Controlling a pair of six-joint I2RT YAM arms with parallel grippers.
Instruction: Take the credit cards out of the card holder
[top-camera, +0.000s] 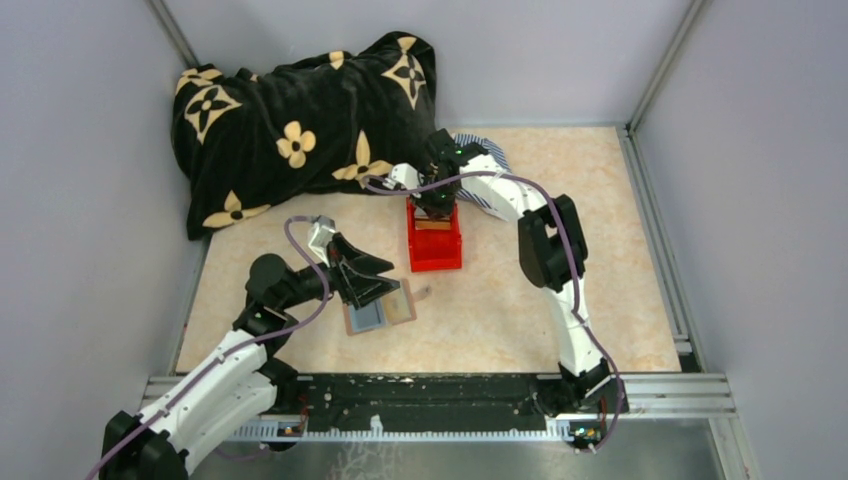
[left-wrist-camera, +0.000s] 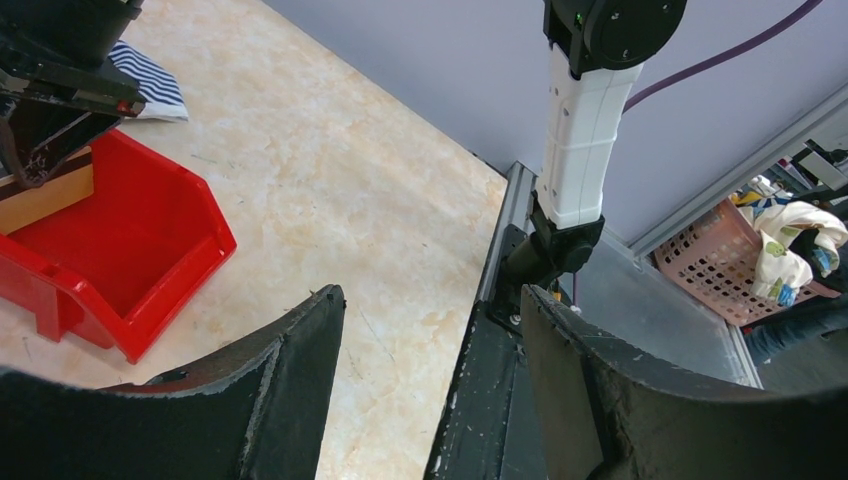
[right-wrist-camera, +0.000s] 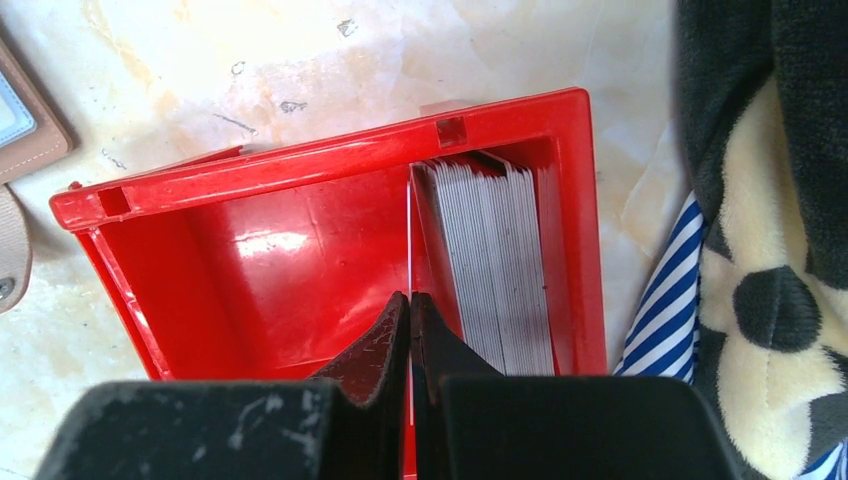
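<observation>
The card holder (top-camera: 385, 315) lies open on the table, its grey-blue panel up; one corner (right-wrist-camera: 25, 125) shows in the right wrist view. My left gripper (top-camera: 392, 277) hovers high above its far edge, open (left-wrist-camera: 430, 292), with only bare table between the fingers. My right gripper (top-camera: 436, 210) hangs over the red bin (top-camera: 435, 250), shut (right-wrist-camera: 410, 296) on an orange-tan credit card (left-wrist-camera: 45, 195), seen edge-on as a thin white line (right-wrist-camera: 409, 240). Several grey credit cards (right-wrist-camera: 495, 270) stand on edge in the bin's right end.
A black pillow with cream flowers (top-camera: 300, 120) fills the back left. A blue-striped cloth (top-camera: 490, 160) lies beside the bin, under the right arm. Grey walls enclose the table, and a metal rail (top-camera: 440, 390) runs along its near edge.
</observation>
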